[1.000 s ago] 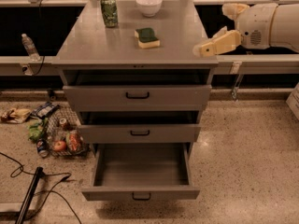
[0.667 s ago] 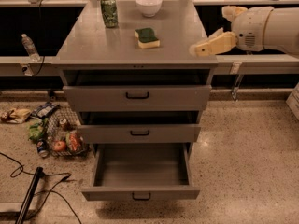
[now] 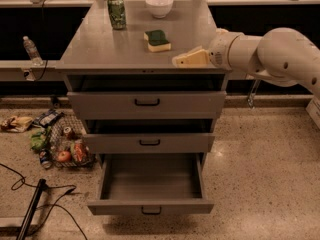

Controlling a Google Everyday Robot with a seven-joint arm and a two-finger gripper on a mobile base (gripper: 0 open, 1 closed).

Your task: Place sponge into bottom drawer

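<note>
The sponge [image 3: 157,40], yellow foam with a dark green top, lies on the grey cabinet top [image 3: 105,44] near its middle. My gripper [image 3: 186,59] reaches in from the right over the cabinet's front right part, a little to the right of and nearer than the sponge, not touching it. The bottom drawer [image 3: 150,206] is pulled far out and its inside is bare. The two drawers above it are pulled out slightly.
A green soda can [image 3: 117,12] and a white bowl [image 3: 159,5] stand at the back of the cabinet top. Litter and a wire basket [image 3: 67,146] lie on the floor to the left, with a black cable [image 3: 30,216] and a water bottle [image 3: 31,49] on the left ledge.
My gripper and arm have moved left, toward the sponge. The sponge and drawers have not moved.
</note>
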